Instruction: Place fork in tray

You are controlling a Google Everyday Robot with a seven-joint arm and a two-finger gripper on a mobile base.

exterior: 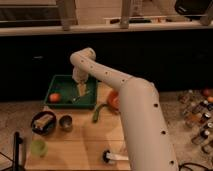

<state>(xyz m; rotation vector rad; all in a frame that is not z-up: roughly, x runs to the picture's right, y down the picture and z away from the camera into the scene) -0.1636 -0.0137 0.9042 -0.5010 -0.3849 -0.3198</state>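
The gripper point(80, 84) is held over the dark green shallow tray point(60, 78), thin pale fork point(81, 91) beneath; its grasp cannot be told. Release is best made low, away from the tray's orange ball point(54, 97).

Gripper point(81, 90) low over tray point(61, 84), right of middle. Arm point(136, 102) reaches in from lower right, blocks table's right side. Orange ball point(54, 97) sits in tray's front left; back left of tray bare. Green vegetable point(98, 113) just off tray's front right corner; orange object point(113, 99) beside it, half hidden by arm. Black bowl point(43, 122) and metal cup point(66, 122) near tray's front left. Open wood on table point(82, 141) between cup, vegetable and white-handled tool point(112, 157). Green cup point(38, 147) at front left.
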